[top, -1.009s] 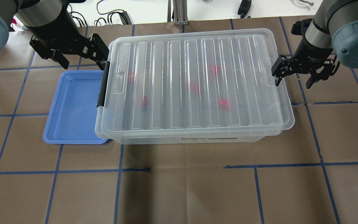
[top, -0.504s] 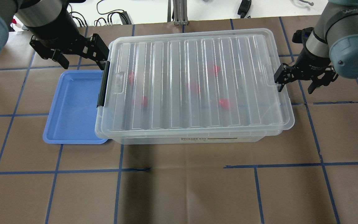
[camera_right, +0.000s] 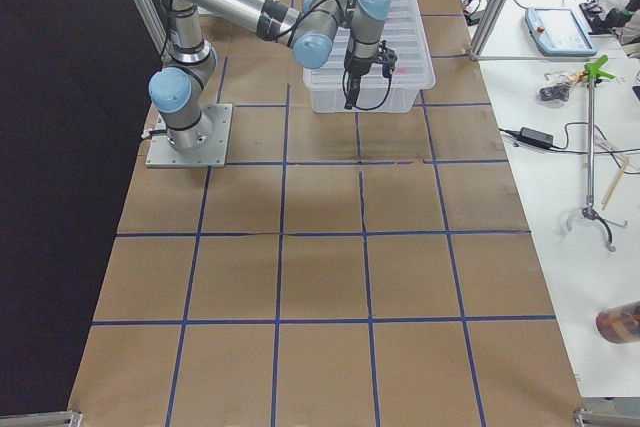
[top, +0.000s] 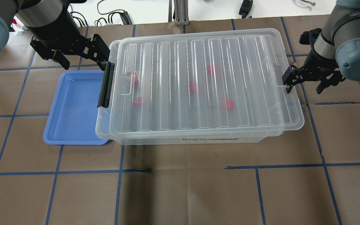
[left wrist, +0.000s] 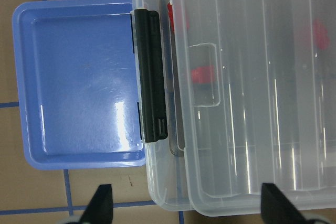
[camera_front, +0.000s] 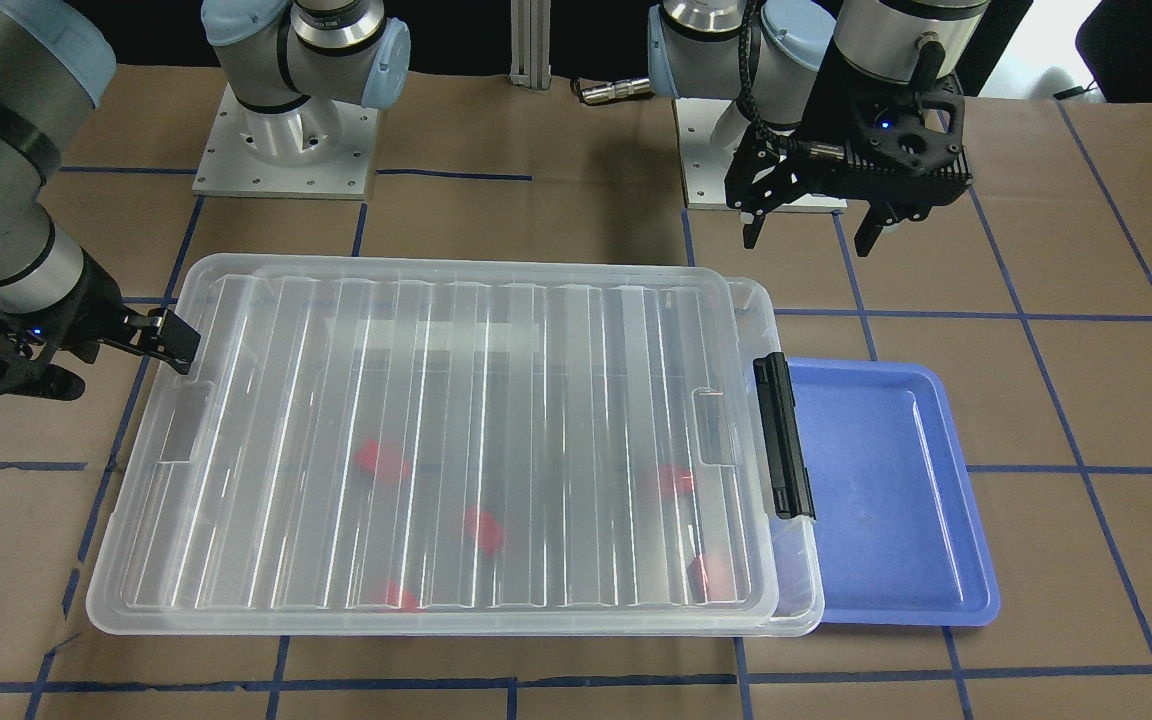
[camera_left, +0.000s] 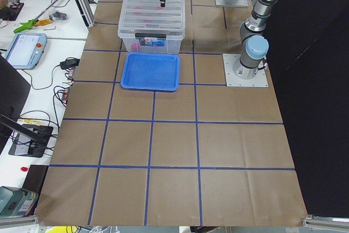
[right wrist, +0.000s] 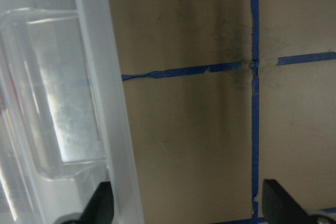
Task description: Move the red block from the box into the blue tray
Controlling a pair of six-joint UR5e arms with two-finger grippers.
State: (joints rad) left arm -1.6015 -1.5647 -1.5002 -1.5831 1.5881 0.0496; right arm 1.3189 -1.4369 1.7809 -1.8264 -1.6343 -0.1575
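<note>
The box (top: pixel 155 141) is a clear bin in the middle of the table. Its ribbed lid (top: pixel 205 47) lies on top, shifted toward my right side so it overhangs that end. A black latch bar (top: pixel 105 84) is on the left short side. Several red blocks (top: pixel 227 104) lie inside, seen through the lid (camera_front: pixel 376 460). The empty blue tray (top: pixel 73 106) sits against the box's left end (camera_front: pixel 886 480) (left wrist: pixel 79 87). My right gripper (top: pixel 305 85) is open, one finger at the lid's right edge (right wrist: pixel 113 129). My left gripper (top: pixel 84 62) is open, above the tray's far end.
Brown paper with blue tape lines covers the table (top: pixel 180 187). The two arm bases (camera_front: pixel 286 130) stand on the robot's side. Cables and tools lie on white benches beyond the table edges (camera_right: pixel 570 97).
The right gripper has moved to the right, and the lid has slid with it, now overhanging the box's right end. The left arm has not moved.
</note>
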